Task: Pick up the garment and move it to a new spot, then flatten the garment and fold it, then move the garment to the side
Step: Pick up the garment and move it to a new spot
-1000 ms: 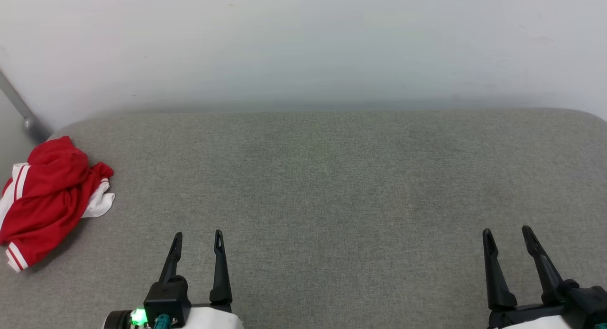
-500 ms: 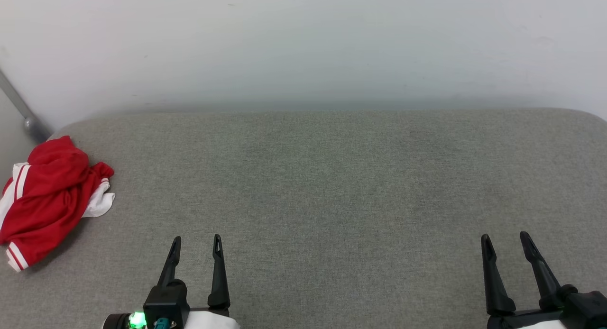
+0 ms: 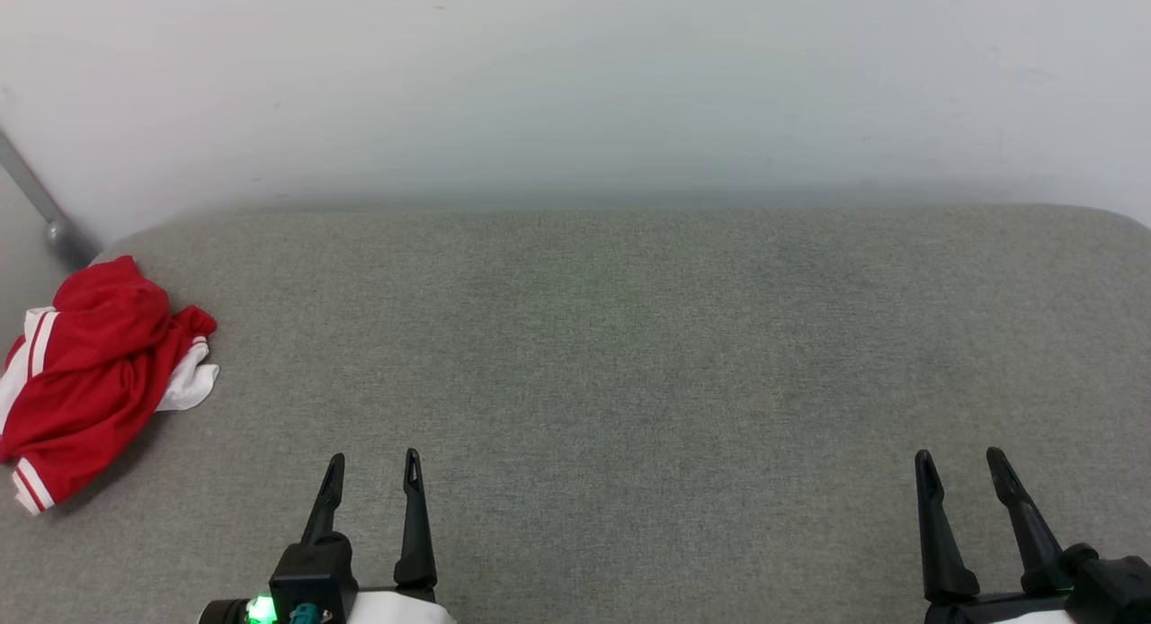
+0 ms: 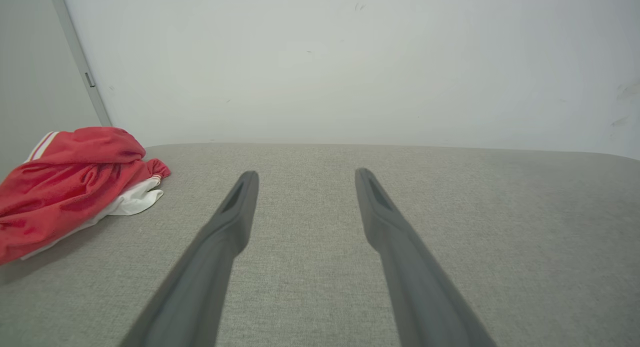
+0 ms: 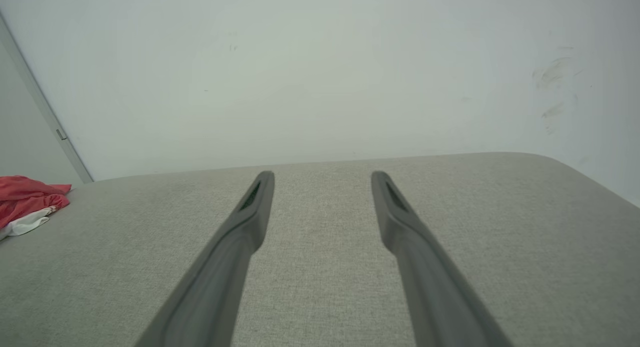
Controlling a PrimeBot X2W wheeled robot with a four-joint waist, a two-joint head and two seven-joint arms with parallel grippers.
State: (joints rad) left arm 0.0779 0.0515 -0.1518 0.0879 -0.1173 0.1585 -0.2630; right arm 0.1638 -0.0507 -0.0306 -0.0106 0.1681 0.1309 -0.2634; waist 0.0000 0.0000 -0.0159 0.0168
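Head view: the garment (image 3: 85, 372) lies crumpled at the pad's (image 3: 629, 354) far left edge. Its long axis slants from near-left to far-right, with a striped hem nearest the robot, and no lettering can be read. The left gripper (image 3: 374, 459) and right gripper (image 3: 959, 454) sit over bare pad, each with 2 fingers spread wide and holding nothing. Left wrist view: the heap lies well left of the parted fingers, white cloth poking out. Right wrist view: jaws wide and empty, garment at far left.
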